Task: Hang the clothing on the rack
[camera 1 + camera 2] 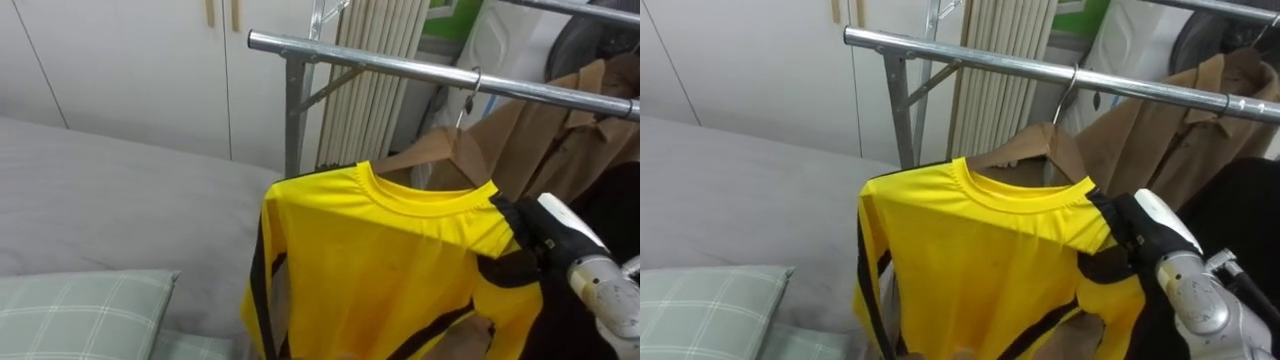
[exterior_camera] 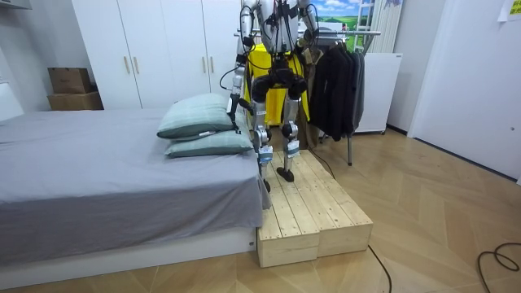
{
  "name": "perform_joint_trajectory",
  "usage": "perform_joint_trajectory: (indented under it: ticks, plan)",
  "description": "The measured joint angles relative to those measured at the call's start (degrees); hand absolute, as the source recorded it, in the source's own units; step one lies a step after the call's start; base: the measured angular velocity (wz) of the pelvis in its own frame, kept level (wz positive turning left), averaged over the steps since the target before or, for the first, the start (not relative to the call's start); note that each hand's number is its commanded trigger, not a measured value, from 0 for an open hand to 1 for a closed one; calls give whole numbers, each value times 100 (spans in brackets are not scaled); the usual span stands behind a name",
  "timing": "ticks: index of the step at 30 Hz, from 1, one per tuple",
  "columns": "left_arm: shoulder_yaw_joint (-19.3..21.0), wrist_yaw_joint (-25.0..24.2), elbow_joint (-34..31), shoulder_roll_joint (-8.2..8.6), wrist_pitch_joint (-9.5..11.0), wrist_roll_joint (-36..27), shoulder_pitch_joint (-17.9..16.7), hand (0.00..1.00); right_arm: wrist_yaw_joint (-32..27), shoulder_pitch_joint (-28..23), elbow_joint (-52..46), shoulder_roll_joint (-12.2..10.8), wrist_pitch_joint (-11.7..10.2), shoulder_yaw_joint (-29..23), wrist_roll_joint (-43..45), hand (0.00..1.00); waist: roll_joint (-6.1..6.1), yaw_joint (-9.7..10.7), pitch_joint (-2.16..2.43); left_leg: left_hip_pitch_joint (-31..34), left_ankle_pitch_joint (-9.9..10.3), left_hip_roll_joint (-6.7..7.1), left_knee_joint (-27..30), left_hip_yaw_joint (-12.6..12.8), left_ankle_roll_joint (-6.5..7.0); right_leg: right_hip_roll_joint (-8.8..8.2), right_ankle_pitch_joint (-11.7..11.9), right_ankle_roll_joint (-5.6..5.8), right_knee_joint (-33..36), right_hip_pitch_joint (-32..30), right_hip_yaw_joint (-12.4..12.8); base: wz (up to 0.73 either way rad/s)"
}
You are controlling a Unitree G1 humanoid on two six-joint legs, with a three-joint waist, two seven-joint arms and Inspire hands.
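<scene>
Fingers (image 1: 525, 235) of the right hand (image 1: 565, 232) clamp one shoulder of the yellow shirt (image 1: 380, 270), below the rail (image 1: 400, 68).

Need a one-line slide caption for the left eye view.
Right hand holds a yellow shirt up beneath the rack rail, near a hung brown garment.

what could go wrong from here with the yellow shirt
The yellow shirt sits lower than the rail, held at one shoulder by the right robot hand; it could slip off its hanger and drop. It may also snag the brown coat hanging right behind it.
</scene>
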State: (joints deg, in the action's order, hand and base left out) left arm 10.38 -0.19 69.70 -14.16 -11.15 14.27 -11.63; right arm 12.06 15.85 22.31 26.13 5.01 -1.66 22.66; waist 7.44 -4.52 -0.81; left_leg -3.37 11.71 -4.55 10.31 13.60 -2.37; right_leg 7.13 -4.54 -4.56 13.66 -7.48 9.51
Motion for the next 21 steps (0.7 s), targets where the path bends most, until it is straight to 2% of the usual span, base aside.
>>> perform_joint_trajectory:
  ticks: [4, 13, 19, 21]
  plan:
    - [-9, -37, -1, -7, 1, 0, -11, 0, 24, 158, 241, 7, 5, -1, 0, 100, -1, -12, 0, -46, 1, 3, -1, -16, 1, 12, -6, 13, -1, 55, 57, 0]
    - [-10, -43, -1, -17, 38, -2, -10, 0, 28, 158, 274, 7, -36, -1, -45, 100, -7, -50, 0, -34, 1, -5, -33, -22, 0, -12, 15, -4, 4, 60, -36, 0]
    - [-67, -50, -2, -32, 36, -3, 5, 0, -67, 217, 661, 7, -248, 59, -247, 100, -16, -69, -2, -41, 4, 0, -36, -26, 1, -3, 13, -2, -10, 51, -68, 1]
    - [-100, -50, -3, -33, 36, -2, 6, 0, -95, 227, 698, 7, -253, 65, -246, 100, -18, -70, -3, -43, 5, 0, -33, -28, 1, -4, 12, -2, -9, 54, -84, 0]
